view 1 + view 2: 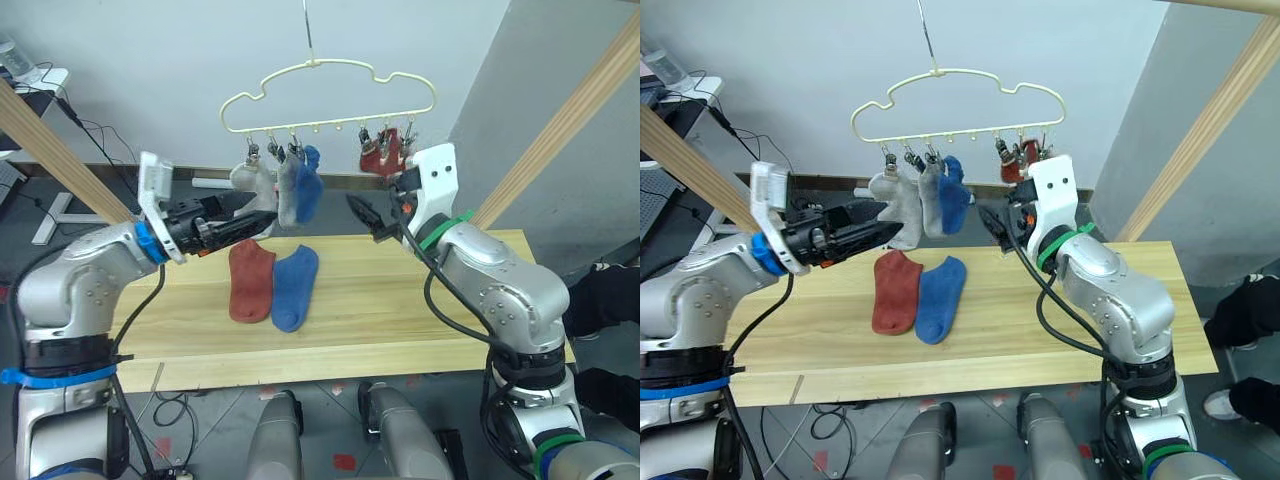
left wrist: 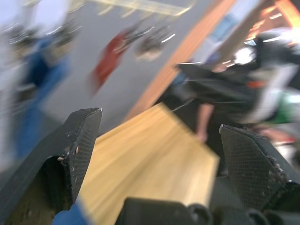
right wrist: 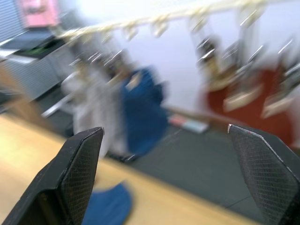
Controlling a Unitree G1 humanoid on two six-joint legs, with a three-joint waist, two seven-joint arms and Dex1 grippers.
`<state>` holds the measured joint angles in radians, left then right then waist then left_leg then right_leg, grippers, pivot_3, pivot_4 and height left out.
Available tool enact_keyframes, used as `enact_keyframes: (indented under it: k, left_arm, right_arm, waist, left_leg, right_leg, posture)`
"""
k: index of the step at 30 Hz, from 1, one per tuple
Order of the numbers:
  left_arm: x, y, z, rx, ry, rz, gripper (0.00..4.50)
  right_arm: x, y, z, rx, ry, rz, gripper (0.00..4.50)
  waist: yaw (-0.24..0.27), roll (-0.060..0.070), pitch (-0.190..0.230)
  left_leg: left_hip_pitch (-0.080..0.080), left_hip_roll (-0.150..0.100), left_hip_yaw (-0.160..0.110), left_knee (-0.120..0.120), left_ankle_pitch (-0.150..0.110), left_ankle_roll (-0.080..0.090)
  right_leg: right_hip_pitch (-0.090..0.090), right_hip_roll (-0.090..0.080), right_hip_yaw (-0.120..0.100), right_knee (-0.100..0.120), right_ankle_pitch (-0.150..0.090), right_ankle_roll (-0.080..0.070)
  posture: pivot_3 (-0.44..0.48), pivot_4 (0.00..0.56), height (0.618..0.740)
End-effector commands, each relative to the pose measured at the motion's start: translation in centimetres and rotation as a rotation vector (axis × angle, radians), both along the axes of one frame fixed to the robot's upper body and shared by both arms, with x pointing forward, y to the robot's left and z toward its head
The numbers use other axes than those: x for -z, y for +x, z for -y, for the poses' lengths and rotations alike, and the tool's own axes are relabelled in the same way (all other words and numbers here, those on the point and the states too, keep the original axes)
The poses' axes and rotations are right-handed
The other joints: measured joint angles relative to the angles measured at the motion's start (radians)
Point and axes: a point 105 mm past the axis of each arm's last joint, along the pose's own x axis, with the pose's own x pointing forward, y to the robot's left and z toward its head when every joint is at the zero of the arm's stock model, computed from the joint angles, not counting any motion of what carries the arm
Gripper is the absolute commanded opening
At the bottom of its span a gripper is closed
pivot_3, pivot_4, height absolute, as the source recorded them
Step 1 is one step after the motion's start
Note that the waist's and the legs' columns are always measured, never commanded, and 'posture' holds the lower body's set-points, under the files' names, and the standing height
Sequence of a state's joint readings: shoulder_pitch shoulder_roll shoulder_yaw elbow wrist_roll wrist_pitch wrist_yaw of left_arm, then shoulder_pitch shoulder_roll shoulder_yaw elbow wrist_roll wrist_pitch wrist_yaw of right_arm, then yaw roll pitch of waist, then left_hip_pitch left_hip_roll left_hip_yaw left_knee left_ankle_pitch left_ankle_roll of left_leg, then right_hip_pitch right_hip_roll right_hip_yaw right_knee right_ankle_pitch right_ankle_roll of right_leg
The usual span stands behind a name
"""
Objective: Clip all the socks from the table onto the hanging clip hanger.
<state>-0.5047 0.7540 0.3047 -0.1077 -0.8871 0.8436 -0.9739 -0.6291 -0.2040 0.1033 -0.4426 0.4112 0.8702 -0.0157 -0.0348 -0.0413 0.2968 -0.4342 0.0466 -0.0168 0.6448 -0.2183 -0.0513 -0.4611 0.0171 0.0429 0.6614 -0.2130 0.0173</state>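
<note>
Bright, even indoor light in sharp head views; heavy motion blur in both wrist views.

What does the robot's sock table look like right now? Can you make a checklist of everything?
Surface: light wooden table, mostly bare.
Job's things: rust-red sock and blue sock lie side by side on it; clip hanger holds two grey socks, one blue, one red.
Clutter: nothing seen.
Grippers: left gripper open, empty; right gripper open, empty; both raised near the hanger.
Cables: floor cables in front of the table.
Surroundings: slanted wooden poles, grey wall.
</note>
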Motion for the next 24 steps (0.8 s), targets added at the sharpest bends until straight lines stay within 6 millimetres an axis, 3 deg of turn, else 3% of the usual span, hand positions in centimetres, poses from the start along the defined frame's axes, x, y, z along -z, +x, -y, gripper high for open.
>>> enact_keyframes:
  k: [1,3,9,24]
  left_arm:
    - [-1.8,-1.6,0.2,0.045,0.015,0.061,4.48]
    - [-2.2,-1.8,0.4,0.043,0.038,0.099,4.48]
    - [-3.0,-2.1,0.8,0.029,0.033,0.160,4.50]
    - [-1.4,-2.0,0.6,-0.014,0.068,0.141,4.50]
  right_arm:
    - [-0.9,-0.1,-0.2,0.035,-0.022,0.102,4.45]
    - [-0.8,0.2,-0.2,0.054,-0.017,0.114,4.45]
    - [-1.2,1.1,-0.2,0.111,0.000,0.155,2.53]
    - [-1.0,2.7,-2.0,0.104,0.029,0.149,2.53]
  waist:
    - [0.001,0.000,0.000]
    - [0.002,0.000,0.000]
    - [0.004,0.000,0.000]
    - [0.006,0.000,0.000]
  left_leg:
    - [0.000,0.000,0.000,0.000,0.000,0.000]
    - [0.000,0.000,0.000,0.001,0.000,0.000]
    - [0.000,0.000,0.000,0.001,0.000,0.000]
    - [0.000,0.000,0.000,0.001,0.000,0.000]
  right_leg:
    - [0.000,0.000,0.000,0.000,0.000,0.000]
    - [0.000,0.000,0.000,0.000,0.000,0.000]
    - [0.001,0.000,0.000,0.000,0.000,0.000]
    - [0.001,0.000,0.000,0.001,0.000,0.000]
  posture:
    - [-0.004,0.288,0.740]
    - [0.010,0.284,0.740]
    - [0.026,0.280,0.740]
    - [0.047,0.279,0.740]
